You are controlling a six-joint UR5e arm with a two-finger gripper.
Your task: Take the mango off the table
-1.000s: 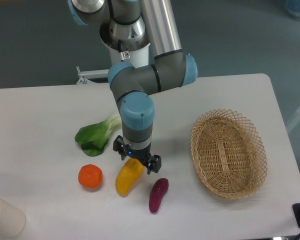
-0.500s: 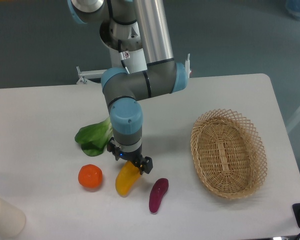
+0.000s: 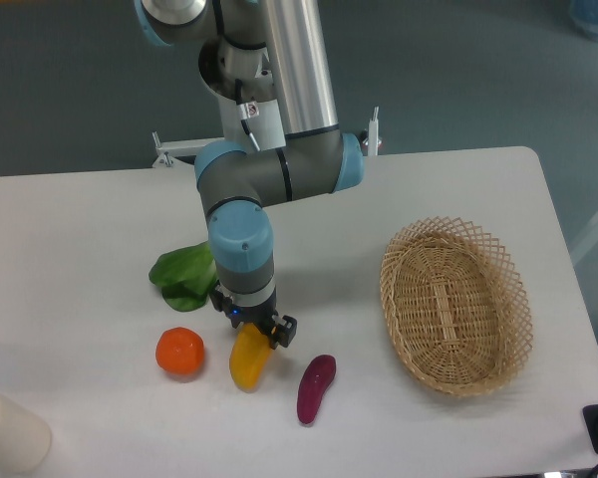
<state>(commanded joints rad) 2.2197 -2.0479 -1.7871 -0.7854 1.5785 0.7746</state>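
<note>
White table (image 3: 100,229) carries the mango (image 3: 246,363), lying between an orange (image 3: 179,351) and an aubergine (image 3: 315,386). Gripper (image 3: 252,327) straddles its upper end (whether the fingers have clamped is unclear). Smooth, firm skin looks slippery; a mid-body grasp seems safer.

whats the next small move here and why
Probably close the end effector on the mango. It sits right over the mango's upper end, with the fingers apparently on either side of it, and the fruit lies flat on the table. Whether the grip has already closed cannot be told from this view, so confirm it before lifting.
</note>
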